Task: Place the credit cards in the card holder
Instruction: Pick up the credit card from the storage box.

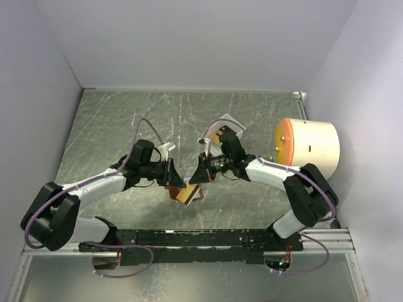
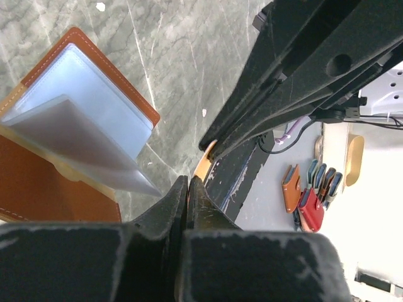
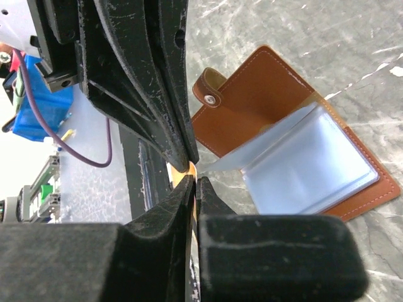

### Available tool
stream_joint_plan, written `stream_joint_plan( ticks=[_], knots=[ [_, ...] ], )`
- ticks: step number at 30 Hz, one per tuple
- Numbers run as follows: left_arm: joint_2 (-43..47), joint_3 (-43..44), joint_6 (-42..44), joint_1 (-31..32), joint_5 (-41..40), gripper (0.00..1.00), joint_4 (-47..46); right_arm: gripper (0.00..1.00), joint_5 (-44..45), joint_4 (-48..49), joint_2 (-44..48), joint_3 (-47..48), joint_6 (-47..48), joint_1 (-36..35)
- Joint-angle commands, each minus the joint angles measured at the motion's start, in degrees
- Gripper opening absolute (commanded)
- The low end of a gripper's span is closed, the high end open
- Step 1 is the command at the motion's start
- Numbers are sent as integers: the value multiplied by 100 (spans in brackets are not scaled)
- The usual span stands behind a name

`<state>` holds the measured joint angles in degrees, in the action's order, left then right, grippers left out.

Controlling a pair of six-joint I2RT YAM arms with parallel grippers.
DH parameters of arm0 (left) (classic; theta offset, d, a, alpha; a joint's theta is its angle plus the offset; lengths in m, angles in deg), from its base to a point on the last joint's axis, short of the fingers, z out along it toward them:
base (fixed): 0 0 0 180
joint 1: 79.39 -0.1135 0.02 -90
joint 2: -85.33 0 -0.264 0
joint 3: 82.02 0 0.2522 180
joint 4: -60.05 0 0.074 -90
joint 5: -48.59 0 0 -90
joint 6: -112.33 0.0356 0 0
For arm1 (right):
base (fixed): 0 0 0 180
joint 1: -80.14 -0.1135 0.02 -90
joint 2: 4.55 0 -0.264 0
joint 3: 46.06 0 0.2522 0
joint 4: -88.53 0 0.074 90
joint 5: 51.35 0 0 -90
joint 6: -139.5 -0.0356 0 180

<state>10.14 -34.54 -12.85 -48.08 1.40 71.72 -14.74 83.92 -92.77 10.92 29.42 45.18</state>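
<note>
— Over the middle of the table point(image 1: 113, 126), close to our bases, what do we have?
— We have our 2 arms meeting tip to tip. The left gripper point(image 1: 178, 180) reaches in from the left and the right gripper point(image 1: 194, 176) from the right. The card holder point(image 1: 189, 194) lies on the table just below them.
— How does the card holder lie?
— We see it spread open, brown cover underneath and clear pockets facing up. 1 pocket leaf point(image 2: 75, 138) stands lifted off the rest, and the side tab point(image 3: 211, 94) with its snap sticks out at the edge.
— And the credit card?
— We find 1 credit card point(image 3: 187, 172), orange and seen edge-on. It sits between the 2 sets of fingertips, above the card holder and not in any pocket.
— What are our grippers doing?
— Our right gripper is letting go of that credit card, whose orange edge runs into the slit between its fingers. Our left gripper has its fingers pressed together, tip right at the card. It pinches the edge.
— Anything else?
— We see a white drum point(image 1: 312, 148) with an orange face at the right, well apart, and a white tray point(image 1: 230, 121) behind the right arm.
</note>
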Motion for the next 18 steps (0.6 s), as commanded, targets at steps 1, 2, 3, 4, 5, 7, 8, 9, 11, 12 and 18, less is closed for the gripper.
stream_joint_plan(
  ticks=[1, 2, 3, 4, 5, 7, 8, 9, 11, 12, 18],
  knots=[
    [-74, -102, -24, -29, -132, 7, -63, 12, 25, 277, -25, -19, -178, 53],
    [-69, -110, -28, -31, -218, 7, -15, 17, 184, 235, 14, -23, -226, 84],
    [-59, -109, -35, -37, -292, 7, 49, 23, 324, 244, 65, -63, -318, 106],
    [-26, -111, -40, -37, -385, 7, 111, 29, 437, 312, 155, -128, -445, 155],
    [20, -111, -54, -47, -478, 7, 191, 34, 554, 424, 264, -228, -657, 209],
    [129, -109, -84, -67, -768, 7, 389, 40, 990, 642, 534, -455, -1110, 268],
    [164, -98, -79, -87, -898, 7, 504, 42, 1207, 680, 652, -559, -1283, 270],
    [198, -83, -65, -102, -1042, 7, 605, 43, 1423, 689, 756, -644, -1454, 270],
    [252, -29, -66, -120, -1368, 7, 885, 47, 1662, 771, 930, -826, -1702, 262],
    [282, -9, -73, -137, -1473, 7, 969, 49, 1759, 751, 994, -866, -1773, 257],
    [574, 142, -174, -143, -2032, 7, 1414, 38, 2500, 222, 948, -746, -1748, 52]
  ],
)
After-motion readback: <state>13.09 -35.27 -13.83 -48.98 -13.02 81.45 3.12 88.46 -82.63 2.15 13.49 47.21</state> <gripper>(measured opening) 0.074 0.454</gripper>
